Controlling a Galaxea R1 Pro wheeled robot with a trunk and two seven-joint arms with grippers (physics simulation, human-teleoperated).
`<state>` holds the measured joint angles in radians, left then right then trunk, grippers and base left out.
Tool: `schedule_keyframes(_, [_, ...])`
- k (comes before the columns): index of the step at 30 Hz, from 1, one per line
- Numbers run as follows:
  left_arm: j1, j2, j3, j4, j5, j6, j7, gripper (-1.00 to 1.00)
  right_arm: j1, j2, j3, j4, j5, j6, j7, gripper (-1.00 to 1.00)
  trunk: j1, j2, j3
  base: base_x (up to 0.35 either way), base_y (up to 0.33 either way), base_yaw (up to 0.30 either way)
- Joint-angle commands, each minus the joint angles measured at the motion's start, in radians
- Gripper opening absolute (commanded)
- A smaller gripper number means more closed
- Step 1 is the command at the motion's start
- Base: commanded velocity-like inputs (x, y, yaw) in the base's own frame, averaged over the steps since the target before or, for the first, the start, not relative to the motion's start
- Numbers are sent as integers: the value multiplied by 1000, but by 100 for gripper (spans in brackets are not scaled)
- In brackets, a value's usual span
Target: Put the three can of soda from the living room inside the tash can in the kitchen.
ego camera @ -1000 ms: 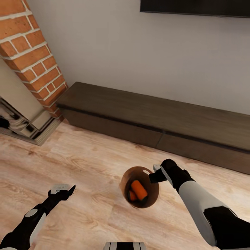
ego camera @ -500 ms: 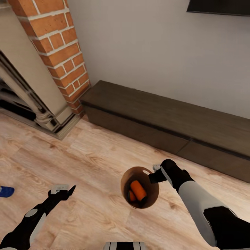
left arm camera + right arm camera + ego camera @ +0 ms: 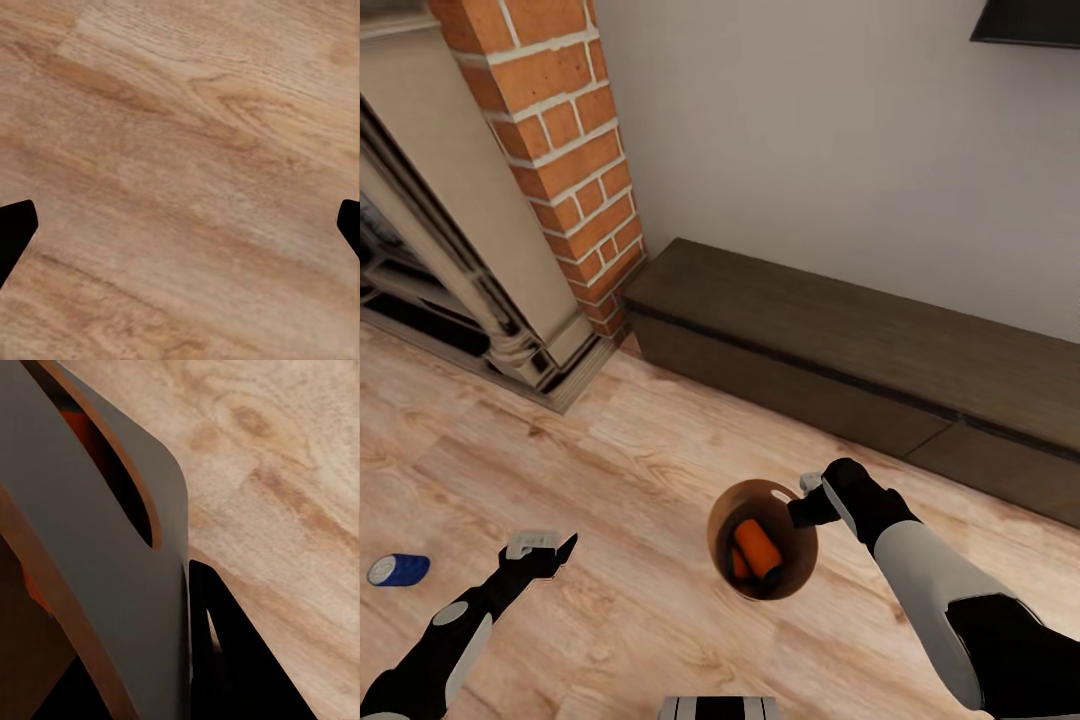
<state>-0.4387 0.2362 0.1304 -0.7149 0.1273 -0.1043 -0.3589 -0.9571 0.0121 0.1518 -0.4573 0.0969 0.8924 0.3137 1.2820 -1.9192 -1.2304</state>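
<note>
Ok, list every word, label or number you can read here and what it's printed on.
No readable text anywhere.
Blue can on the floor: any print is too small and blurred to read.
Orange cans in the bin held by the right tool: no label legible.

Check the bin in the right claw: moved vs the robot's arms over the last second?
No. The bin sits in the same spot beside the right claw; brick column and cabinet shifted because the camera turned.

**Partly seen**

The black wall screen (image 3: 1028, 22) and the fireplace (image 3: 430, 270) are cut by the head view's edges. A second orange can (image 3: 738, 566) lies mostly hidden under the first (image 3: 758, 548). The bin (image 3: 112, 585) overruns the right wrist view's frame.
</note>
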Motion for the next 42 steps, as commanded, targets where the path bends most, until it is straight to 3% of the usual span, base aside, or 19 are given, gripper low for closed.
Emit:
schedule_keyframes(1, [0, 0, 0, 0, 0, 0, 0, 100, 0, 0, -1, 0, -21, 3, 6, -100, 0, 0, 1, 144, 301, -187])
schedule_keyframes(19, [0, 0, 0, 1, -2, 35, -4, 100, 0, 1, -1, 0, -25, 3, 21, -100, 0, 0, 18, 22, 314, -200])
schedule_keyframes(42, [0, -1, -3, 1, -2, 34, -4, 100, 0, 1, -3, 2, -28, 4, 12, -100, 0, 0, 19, 0, 319, -11])
